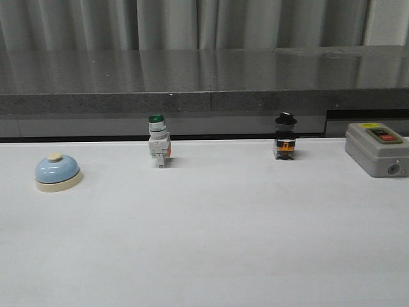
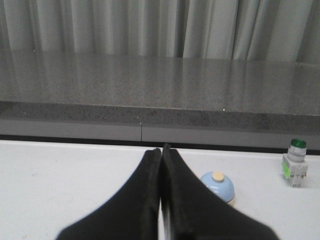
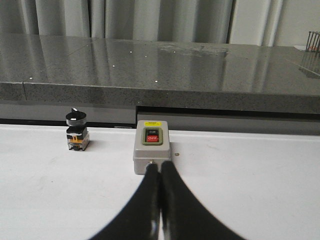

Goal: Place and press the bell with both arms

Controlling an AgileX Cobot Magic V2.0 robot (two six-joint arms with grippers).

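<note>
The bell (image 1: 57, 172), light blue with a cream base and cream button, stands on the white table at the far left. It also shows in the left wrist view (image 2: 218, 186), just beyond and to one side of my left gripper (image 2: 161, 150), partly hidden by a finger. The left gripper is shut and empty, its black fingers pressed together. My right gripper (image 3: 160, 165) is shut and empty too; its tips overlap the front face of the grey box in the view. Neither arm shows in the front view.
A green-capped white pushbutton (image 1: 158, 141) (image 2: 295, 162) and a black-knobbed switch (image 1: 285, 137) (image 3: 76, 130) stand near the table's back edge. A grey box with a red button (image 1: 378, 148) (image 3: 152, 152) sits at the right. A dark stone ledge (image 1: 204, 80) runs behind.
</note>
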